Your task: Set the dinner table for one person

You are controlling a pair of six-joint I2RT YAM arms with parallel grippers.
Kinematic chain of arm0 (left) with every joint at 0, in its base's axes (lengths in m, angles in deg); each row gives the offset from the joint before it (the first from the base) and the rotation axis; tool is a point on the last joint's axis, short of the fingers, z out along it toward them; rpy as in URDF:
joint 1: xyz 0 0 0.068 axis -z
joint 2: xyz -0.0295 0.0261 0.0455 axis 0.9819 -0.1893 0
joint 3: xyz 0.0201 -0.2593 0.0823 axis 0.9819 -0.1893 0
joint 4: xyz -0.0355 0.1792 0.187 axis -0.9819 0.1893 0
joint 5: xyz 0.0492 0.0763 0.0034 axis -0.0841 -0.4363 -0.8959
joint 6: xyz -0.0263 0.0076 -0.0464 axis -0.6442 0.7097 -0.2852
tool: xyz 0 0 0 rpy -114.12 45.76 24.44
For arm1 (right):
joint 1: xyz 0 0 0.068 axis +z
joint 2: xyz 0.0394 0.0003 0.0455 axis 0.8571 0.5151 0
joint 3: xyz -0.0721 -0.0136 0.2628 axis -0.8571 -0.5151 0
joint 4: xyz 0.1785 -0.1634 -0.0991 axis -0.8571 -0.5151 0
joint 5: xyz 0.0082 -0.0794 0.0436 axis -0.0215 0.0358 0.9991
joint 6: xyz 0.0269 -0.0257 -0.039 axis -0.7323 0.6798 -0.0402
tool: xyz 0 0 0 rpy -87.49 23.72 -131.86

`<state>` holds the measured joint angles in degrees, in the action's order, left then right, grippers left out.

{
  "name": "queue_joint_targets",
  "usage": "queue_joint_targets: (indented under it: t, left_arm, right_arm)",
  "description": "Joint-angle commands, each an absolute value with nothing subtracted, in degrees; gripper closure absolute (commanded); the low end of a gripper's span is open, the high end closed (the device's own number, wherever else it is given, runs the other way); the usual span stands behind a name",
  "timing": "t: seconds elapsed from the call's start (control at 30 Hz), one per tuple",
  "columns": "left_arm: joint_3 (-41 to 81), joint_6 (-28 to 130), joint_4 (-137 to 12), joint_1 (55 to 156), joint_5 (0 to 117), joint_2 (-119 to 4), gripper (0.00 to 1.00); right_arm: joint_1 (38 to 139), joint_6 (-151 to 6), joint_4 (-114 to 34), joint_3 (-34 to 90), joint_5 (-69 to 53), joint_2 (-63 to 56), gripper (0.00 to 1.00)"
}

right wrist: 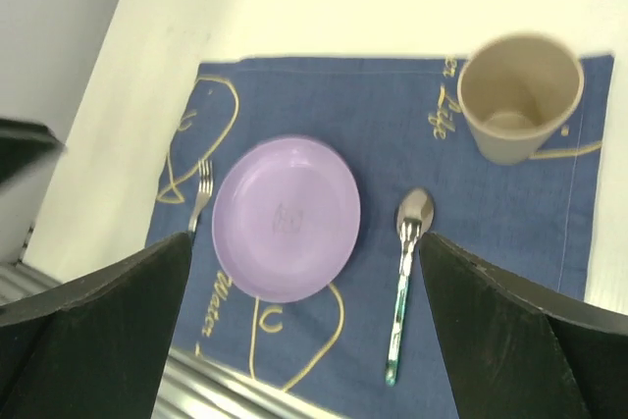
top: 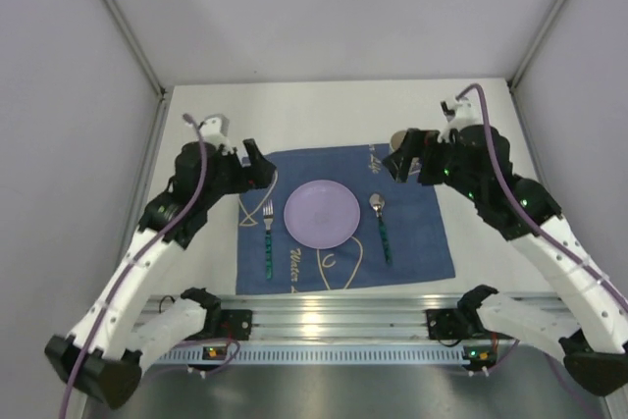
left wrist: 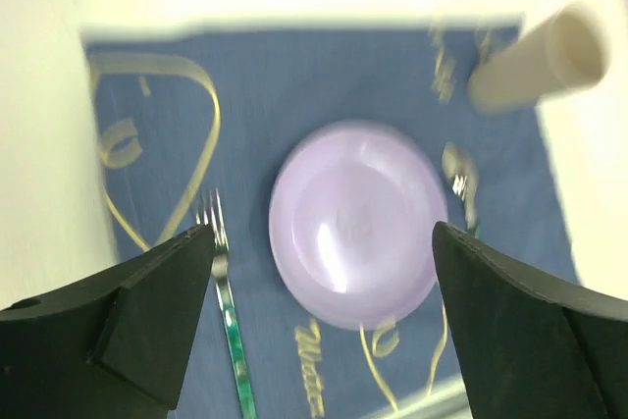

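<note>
Place setting for 1, seen from my remote station. The bench lies under everything and spans the floor of the enclosure from the arm bases to the far wall. It is a plain white, matte, flat top with a silver rail along its near edge. At its centre lies a dark blue placemat with pale line drawings. On the placemat sit a lilac plate in the middle, a fork just beside it on the left, a spoon just beside it on the right, and a beige cup upright and empty at the far right corner. I read this as the usual layout for 1 diner, each piece within reach of its hand. The left gripper and right gripper hang above the far corners of the placemat, jaws spread wide, nothing between them and touching nothing. I judge the setting essentially complete.
</note>
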<state>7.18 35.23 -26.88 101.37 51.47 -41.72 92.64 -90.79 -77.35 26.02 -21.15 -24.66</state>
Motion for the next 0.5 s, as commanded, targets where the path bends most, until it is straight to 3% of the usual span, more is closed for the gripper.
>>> queue_joint_targets:
  t: [0.0, 0.2, 0.47]
  left_arm:
    - [-1.59, 36.97, -43.31, 101.50, 41.43, -28.01, 0.01]
    - [2.04, 37.68, -31.41, 101.50, 33.57, -28.60, 0.02]
    - [9.07, 37.84, -22.00, 101.41, 30.22, -30.26, 0.02]
  right_arm:
    - [93.36, -95.03, -75.14, 14.96, -17.61, -33.02, 0.00]
    - [93.54, -100.66, -86.54, 4.20, -13.82, -52.44, 0.00]
    - [93.54, -99.19, -97.99, 5.33, -14.89, -63.10, 0.00]
